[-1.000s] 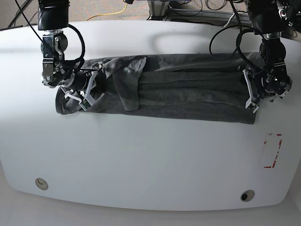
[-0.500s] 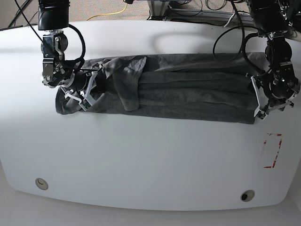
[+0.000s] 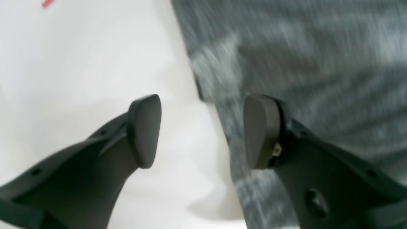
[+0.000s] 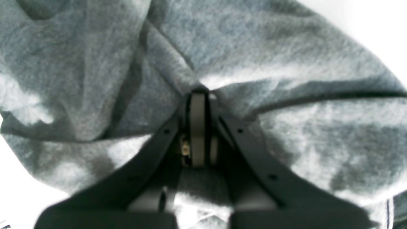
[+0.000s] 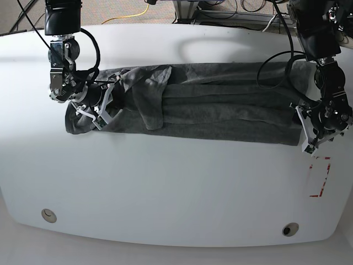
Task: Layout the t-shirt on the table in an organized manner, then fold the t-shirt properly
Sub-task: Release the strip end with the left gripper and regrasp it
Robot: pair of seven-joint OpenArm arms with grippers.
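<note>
The dark grey t-shirt (image 5: pixel 220 110) lies as a long wrinkled band across the white table (image 5: pixel 165 187). At its left end my right gripper (image 5: pixel 102 113) is shut on a bunch of cloth. The right wrist view shows this gripper (image 4: pixel 197 95) with its jaws closed, pinching a fold of the t-shirt (image 4: pixel 254 47). My left gripper (image 5: pixel 308 144) is open at the band's near right corner. In the left wrist view this gripper (image 3: pixel 202 132) straddles the hem. One finger (image 3: pixel 260 132) is over the t-shirt (image 3: pixel 302 63), the other (image 3: pixel 144 130) over bare table (image 3: pixel 79 63). Nothing is between them.
A red-tape rectangle mark (image 5: pixel 320 176) lies just in front of the left gripper. Two round grommet holes (image 5: pixel 48 215) (image 5: pixel 289 228) sit near the front edge. Cables and a yellow cord (image 5: pixel 132 14) run beyond the table's far edge.
The left arm has slid toward the front and outward, from the t-shirt's right end to its near right corner. The right arm and its hold on the cloth are unchanged.
</note>
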